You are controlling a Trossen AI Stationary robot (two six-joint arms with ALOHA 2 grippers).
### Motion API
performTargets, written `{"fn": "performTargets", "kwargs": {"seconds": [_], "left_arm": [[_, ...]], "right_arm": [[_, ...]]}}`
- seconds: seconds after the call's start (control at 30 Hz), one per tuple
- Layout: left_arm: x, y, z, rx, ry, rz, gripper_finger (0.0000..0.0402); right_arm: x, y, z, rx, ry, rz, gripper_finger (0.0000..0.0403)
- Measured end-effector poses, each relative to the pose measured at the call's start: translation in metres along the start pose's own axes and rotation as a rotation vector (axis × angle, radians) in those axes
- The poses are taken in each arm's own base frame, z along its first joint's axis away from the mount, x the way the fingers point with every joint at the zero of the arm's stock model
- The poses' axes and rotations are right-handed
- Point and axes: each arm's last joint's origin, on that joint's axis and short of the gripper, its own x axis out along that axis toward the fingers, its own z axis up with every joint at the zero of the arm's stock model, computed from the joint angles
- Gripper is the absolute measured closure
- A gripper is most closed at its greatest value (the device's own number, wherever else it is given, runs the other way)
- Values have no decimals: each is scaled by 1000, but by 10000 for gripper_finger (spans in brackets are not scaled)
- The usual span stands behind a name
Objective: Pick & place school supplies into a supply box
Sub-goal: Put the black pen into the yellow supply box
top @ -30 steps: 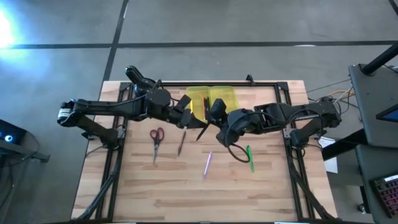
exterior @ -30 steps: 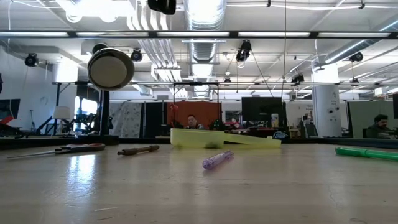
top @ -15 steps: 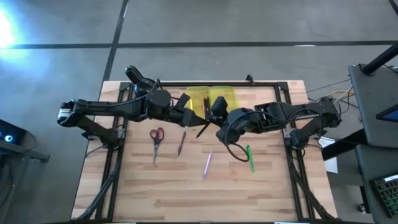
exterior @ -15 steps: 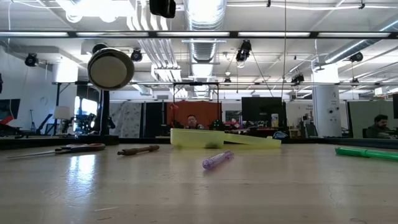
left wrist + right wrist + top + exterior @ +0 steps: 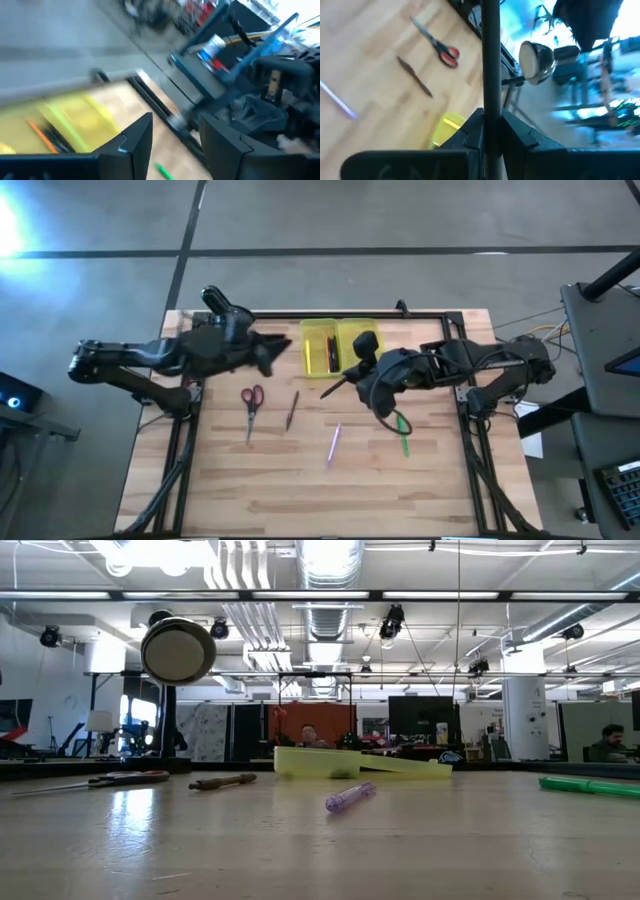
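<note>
- At the far edge of the wooden table point(image 5: 250, 480), the yellow supply box point(image 5: 340, 345) lies open, with dark and orange pens visible in its left half.
- The left gripper point(image 5: 275, 345) hangs just to the left of the box, its two fingers point(image 5: 135, 145) spread apart and holding nothing.
- The right gripper point(image 5: 352, 377) hovers just in front of the box, its fingers pressed together on a black pen point(image 5: 491, 65) that juts toward the table's middle.
- Red-handled scissors point(image 5: 250, 406) rest on the table's left side, with a brown pencil point(image 5: 291, 410) just beside them to the right.
- A purple pen point(image 5: 334, 443) lies near the table's centre, well apart from the box.
- A green pen point(image 5: 403, 435) lies to the right, partly under the right arm.
- In the low view, people sit in the room beyond the table.
</note>
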Motion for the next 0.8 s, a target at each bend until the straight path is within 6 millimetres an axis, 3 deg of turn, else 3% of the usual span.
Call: {"fn": "performTargets", "kwargs": {"seconds": [0.17, 0.33, 0.5, 0.7, 0.8], "left_arm": [[-40, -11, 1, 316, -142, 95, 259], [-65, -22, -8, 581, -181, 172, 259], [-73, -27, -13, 617, -173, 149, 259], [-73, -28, -15, 594, -169, 139, 259], [-73, -28, -16, 596, -168, 139, 259]], "right_arm": [[-1, -5, -3, 184, -14, 1, 370], [0, -8, -6, 400, -10, -4, 370], [4, -16, -10, 718, -46, 39, 370], [19, -29, -10, 1187, -220, 188, 370], [25, -29, -8, 1319, -285, 214, 370]]}}
